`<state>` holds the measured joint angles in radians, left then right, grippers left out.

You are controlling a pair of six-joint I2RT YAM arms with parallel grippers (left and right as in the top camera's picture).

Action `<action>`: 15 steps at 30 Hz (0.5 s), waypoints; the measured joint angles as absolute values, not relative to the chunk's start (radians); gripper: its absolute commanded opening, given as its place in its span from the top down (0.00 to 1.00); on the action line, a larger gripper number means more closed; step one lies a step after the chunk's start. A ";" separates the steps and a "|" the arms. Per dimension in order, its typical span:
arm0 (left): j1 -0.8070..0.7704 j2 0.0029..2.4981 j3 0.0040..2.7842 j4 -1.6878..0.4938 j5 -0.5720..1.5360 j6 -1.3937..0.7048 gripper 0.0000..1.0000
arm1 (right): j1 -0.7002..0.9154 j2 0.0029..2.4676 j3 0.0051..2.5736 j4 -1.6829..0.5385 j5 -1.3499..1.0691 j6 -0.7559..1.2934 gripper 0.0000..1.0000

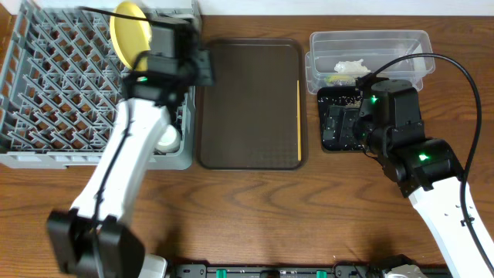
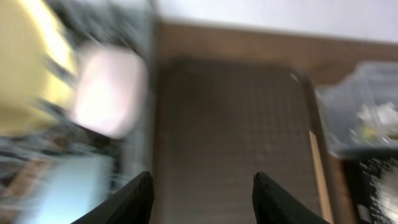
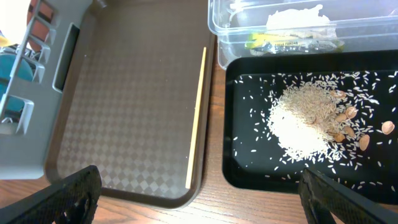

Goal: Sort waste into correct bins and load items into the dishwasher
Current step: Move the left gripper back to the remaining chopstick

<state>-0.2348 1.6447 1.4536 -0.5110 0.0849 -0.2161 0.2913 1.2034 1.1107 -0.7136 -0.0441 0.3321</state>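
A yellow plate (image 1: 127, 35) stands upright in the grey dishwasher rack (image 1: 62, 85), with a white cup (image 1: 166, 139) near the rack's front right corner. My left gripper (image 1: 204, 69) hovers at the rack's right edge over the brown tray, open and empty (image 2: 202, 186). Its blurred view shows the plate (image 2: 31, 68), a white dish (image 2: 109, 90) and something light blue (image 2: 68, 186). One chopstick (image 3: 196, 118) lies along the brown tray's right side. My right gripper (image 3: 199, 174) is wide open and empty, above the front of the black bin (image 3: 249, 174) holding rice waste (image 3: 305, 121).
The dark brown serving tray (image 1: 247, 100) sits between rack and bins. Behind the black bin, the clear tub (image 1: 401, 42) holds crumpled white paper (image 3: 298, 18) and a greenish scrap (image 3: 273, 42). My right arm (image 1: 394, 116) covers part of the black bin from above.
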 measured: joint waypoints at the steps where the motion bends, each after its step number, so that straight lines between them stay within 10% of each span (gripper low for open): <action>1: -0.258 1.676 1.453 -0.510 0.090 -0.242 0.48 | 0.291 1.203 1.111 -0.714 -0.044 0.332 0.01; 15: -0.564 2.010 1.446 -0.355 0.091 -0.402 0.51 | 0.291 1.203 1.111 -0.714 -0.044 0.332 0.01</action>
